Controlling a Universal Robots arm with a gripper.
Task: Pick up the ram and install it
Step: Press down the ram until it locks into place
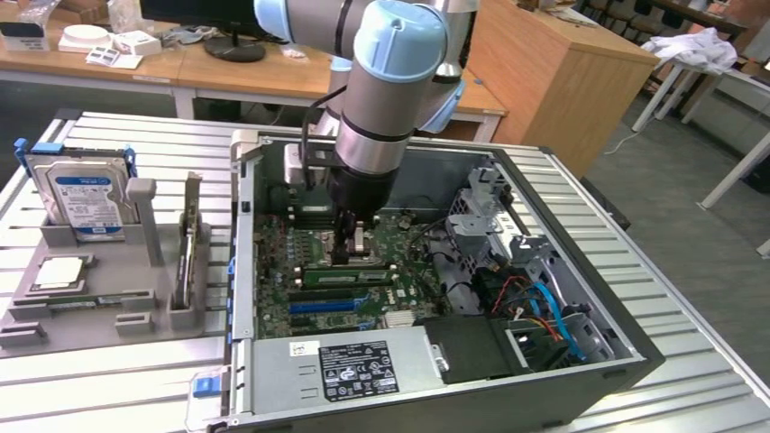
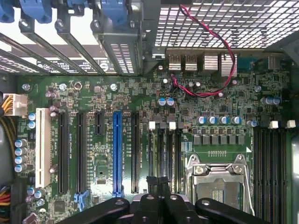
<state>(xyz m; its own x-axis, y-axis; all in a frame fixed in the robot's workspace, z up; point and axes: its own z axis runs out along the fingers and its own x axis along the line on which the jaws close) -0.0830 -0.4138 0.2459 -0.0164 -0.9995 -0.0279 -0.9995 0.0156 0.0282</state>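
Inside the open computer case (image 1: 578, 379), the ram (image 1: 346, 268), a long green stick with dark chips, stands on edge in a memory slot of the motherboard (image 1: 313, 302). My gripper (image 1: 356, 256) comes straight down on it, with its tips at the stick's top edge. In the wrist view my gripper (image 2: 159, 183) has its black fingers (image 2: 150, 183) pressed together, directly above the black memory slots (image 2: 164, 154) with white end clips. I cannot tell whether the fingers pinch the stick or only rest on it. Only the stick's near end is hidden under them in that view.
The processor socket (image 2: 216, 179) lies beside the slots. Another bank of memory slots (image 2: 271, 172) and a blue expansion slot (image 2: 117, 149) are nearby. A grey fixture (image 1: 85, 316) at the exterior view's left holds a hard drive (image 1: 85, 194), an upright card (image 1: 190, 244) and a silver chip (image 1: 60, 271). Drive cage and cables (image 1: 536, 298) crowd the case.
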